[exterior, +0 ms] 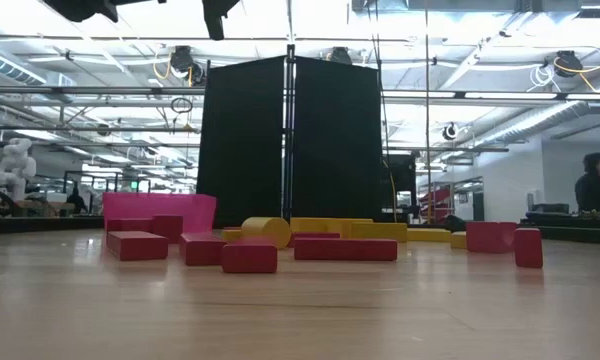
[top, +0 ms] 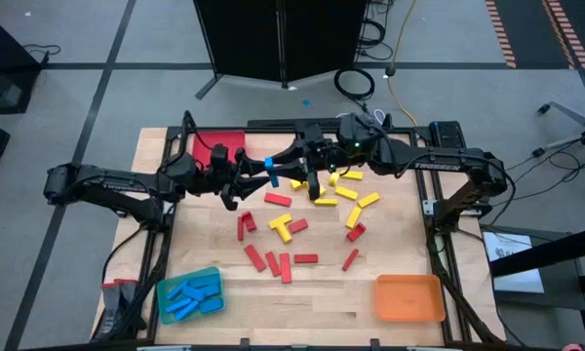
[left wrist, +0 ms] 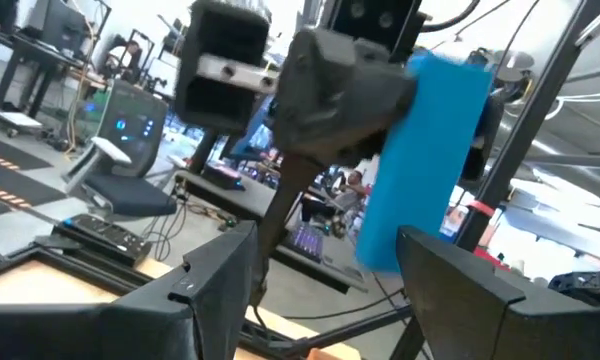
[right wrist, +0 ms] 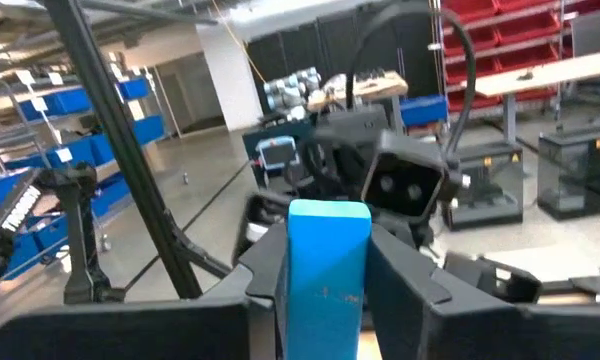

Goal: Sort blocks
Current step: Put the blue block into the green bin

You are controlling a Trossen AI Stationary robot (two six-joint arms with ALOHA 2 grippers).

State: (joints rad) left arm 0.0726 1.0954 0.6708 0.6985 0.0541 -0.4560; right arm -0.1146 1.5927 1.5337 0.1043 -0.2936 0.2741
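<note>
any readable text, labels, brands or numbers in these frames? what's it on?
No text can be read in any view.
Blue block in the right gripper: faint marks on its face, too blurred to read.
Screen behind it, right wrist view: lit, nothing legible.
Monitor in the left wrist view: glowing spots only.
Red, yellow and blue blocks and the trays on the table: no visible markings.

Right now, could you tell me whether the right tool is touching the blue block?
Touching. The right wrist view shows the right tool with a finger pressed against each side of the blue block, no gap showing.
</note>
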